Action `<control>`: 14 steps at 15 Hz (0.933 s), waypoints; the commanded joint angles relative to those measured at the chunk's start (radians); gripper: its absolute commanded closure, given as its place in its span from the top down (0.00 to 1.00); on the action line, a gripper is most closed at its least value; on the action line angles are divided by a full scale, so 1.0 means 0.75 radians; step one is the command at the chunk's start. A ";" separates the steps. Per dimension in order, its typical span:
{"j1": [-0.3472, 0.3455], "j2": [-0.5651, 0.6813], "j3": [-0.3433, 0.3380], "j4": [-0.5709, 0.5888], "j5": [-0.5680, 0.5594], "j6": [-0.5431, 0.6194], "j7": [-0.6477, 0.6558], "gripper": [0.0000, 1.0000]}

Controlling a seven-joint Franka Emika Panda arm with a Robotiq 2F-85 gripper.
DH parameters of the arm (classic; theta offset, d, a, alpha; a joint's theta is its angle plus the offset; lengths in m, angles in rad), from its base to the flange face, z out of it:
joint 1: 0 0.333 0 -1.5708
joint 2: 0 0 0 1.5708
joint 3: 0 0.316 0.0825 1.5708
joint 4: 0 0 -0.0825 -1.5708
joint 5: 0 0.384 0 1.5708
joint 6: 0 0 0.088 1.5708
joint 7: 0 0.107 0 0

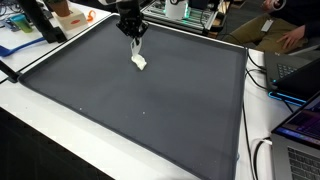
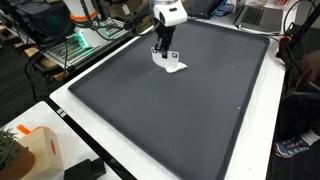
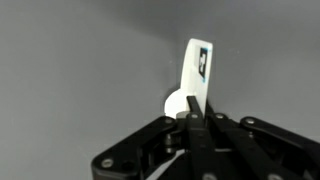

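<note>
1. Gripper (image 3: 195, 116): in the wrist view the two black fingers meet on the upper edge of a white plastic piece (image 3: 196, 70), so the jaws are clamped on it.
2. White plastic piece: a flat, broad piece with a small dark mark near each end. It lies crosswise in the fingers, sticking out to both sides of them.
3. Position in both exterior views: the gripper (image 1: 134, 48) (image 2: 163, 48) points down over the far part of a dark grey mat (image 1: 150, 115) (image 2: 170, 125), with the white plastic piece (image 1: 139, 62) (image 2: 172, 66) just below the fingertips.
4. Contact: the lower edge of the piece is held clear of the mat surface.
5. Support: the mat covers most of a white table (image 1: 35, 100) (image 2: 100, 140), whose bare margin shows along the mat's edges.
6. Surroundings: an open laptop (image 1: 300, 140) stands on the table beside the mat in an exterior view. An orange-and-white box (image 2: 40, 150) sits at the near corner in an exterior view. Both are well apart from the gripper.
</note>
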 commanded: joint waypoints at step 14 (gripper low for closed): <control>0.055 0.156 0.006 0.180 -0.180 -0.194 0.257 0.01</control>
